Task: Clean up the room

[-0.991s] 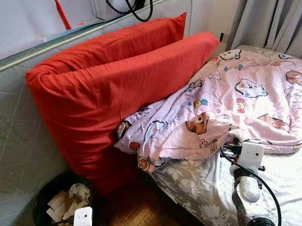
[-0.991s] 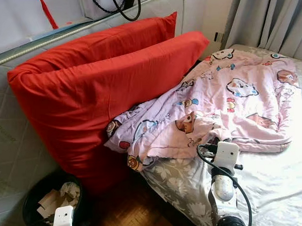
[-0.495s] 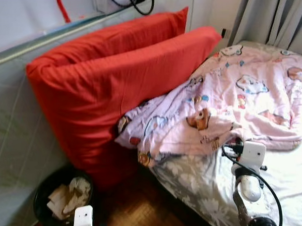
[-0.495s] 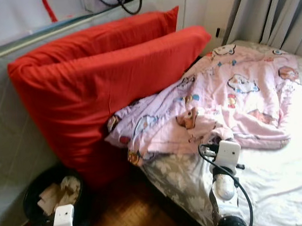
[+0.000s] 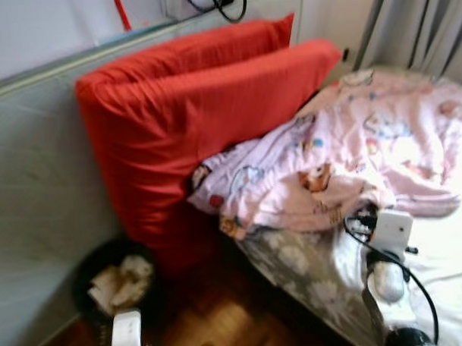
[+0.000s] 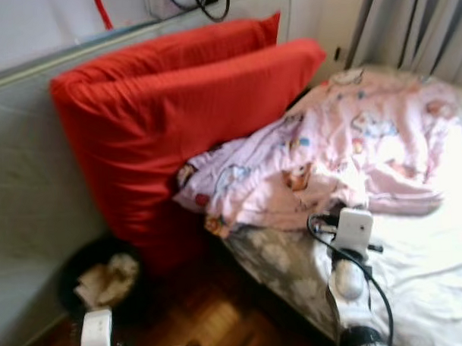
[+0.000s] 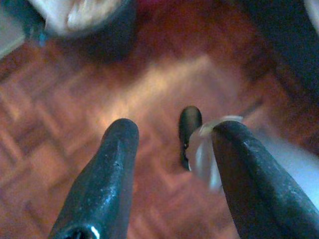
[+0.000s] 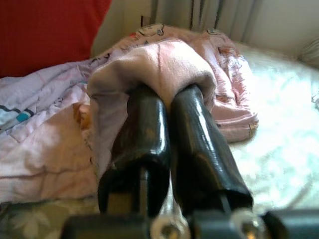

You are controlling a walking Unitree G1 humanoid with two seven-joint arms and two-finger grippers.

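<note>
A pink cartoon-print blanket (image 5: 381,137) lies crumpled on the bed, its near edge hanging over the mattress corner. My right gripper (image 8: 167,97) is shut on a fold of that blanket (image 8: 154,59), which drapes over both fingertips. In the eye views the right wrist (image 5: 391,232) sits at the blanket's near edge. One big folded red cushion leans against the grey headboard panel (image 5: 41,172). My left gripper (image 7: 172,134) hangs open and holds nothing, low over the wooden floor (image 7: 149,84).
A black waste bin (image 5: 117,279) with crumpled paper stands on the floor beside the cushion. The mattress (image 5: 310,276) has a grey floral sheet. Grey curtains (image 5: 423,22) hang at the back right. A small dark object (image 7: 189,129) lies on the floor under the left gripper.
The whole picture has shifted and blurred, so the camera has moved. My right gripper keeps its hold at the blanket's near edge. The left arm still hangs low.
</note>
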